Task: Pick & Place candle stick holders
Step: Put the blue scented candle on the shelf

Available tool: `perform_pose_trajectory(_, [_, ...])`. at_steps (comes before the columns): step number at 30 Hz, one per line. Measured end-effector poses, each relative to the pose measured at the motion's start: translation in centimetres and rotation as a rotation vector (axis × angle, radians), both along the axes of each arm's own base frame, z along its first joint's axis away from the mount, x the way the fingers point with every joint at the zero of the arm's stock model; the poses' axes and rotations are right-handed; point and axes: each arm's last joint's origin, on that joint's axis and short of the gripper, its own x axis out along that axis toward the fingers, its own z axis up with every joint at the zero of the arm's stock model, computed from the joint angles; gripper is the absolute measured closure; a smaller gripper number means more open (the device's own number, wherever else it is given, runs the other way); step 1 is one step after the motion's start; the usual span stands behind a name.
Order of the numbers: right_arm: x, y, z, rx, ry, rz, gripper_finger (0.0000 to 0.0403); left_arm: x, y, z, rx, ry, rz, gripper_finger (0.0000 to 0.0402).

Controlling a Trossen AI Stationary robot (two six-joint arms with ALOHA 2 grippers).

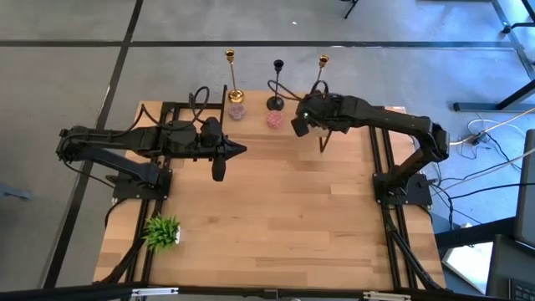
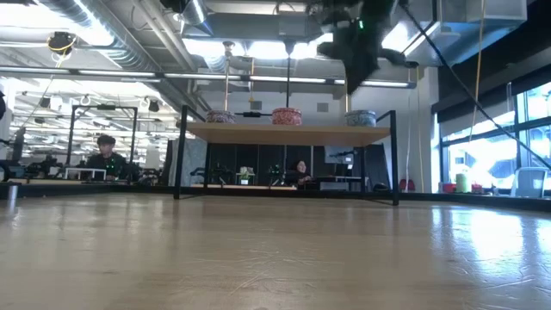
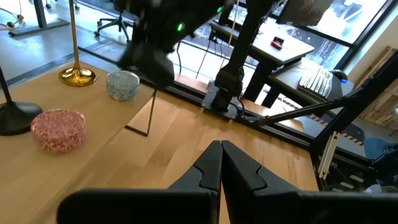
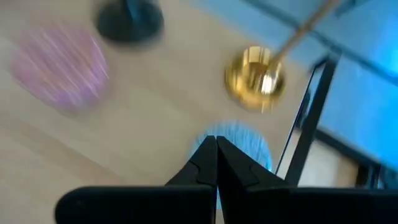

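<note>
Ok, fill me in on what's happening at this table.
Nothing is held yet. The right gripper, fingers shut, hangs over the shelf's far right end, near the right gold candlestick. The black candlestick and the left gold candlestick stand untouched on the raised shelf. The left gripper, also shut, waits above the table.

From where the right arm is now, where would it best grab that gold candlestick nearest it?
Probably the thin upright stem of the gold candlestick, above its round base, coming level from the table's middle with fingers either side. The base is too flat and wide. The right gripper is shut, so it must open first.
</note>
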Motion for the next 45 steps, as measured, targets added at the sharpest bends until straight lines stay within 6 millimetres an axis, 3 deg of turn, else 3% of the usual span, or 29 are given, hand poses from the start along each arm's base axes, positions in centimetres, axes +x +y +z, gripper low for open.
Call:
perform_pose_trajectory(9, [0.9,1.9,6.9,-0.152,-0.18,0.082,0.0403,0.1,0.0,0.2,0.008,-0.023,-0.003,0.0401])
perform_pose_trajectory(15, [0.3,3.7,8.7,-0.087,-0.209,0.172,0.0403,0.1,-0.1,0.2,-0.007,-0.023,-0.037,0.04])
perform_pose_trajectory(25, [-3.2,5.5,8.2,0.197,-0.256,0.332,0.0403,0.1,-0.2,0.2,-0.029,-0.02,-0.06,0.04])
perform_pose_trajectory(29, [-5.3,6.1,7.5,0.212,-0.397,0.407,0.0403,0.1,-0.2,0.2,-0.024,-0.022,-0.056,0.0399])
perform_pose_trajectory(33, [-7.7,8.5,6.5,0.18,-0.625,0.495,0.0403,0.1,-0.1,0.2,-0.017,-0.024,-0.028,0.04])
perform_pose_trajectory(38, [-10.1,11.0,5.2,0.176,-0.798,0.518,0.0403,0.0,0.5,0.3,-0.011,-0.036,0.103,0.0399])
perform_pose_trajectory(45, [-10.9,14.0,3.3,0.272,-0.689,0.67,0.0403,-0.4,2.6,0.7,-0.126,-0.127,0.366,0.04])
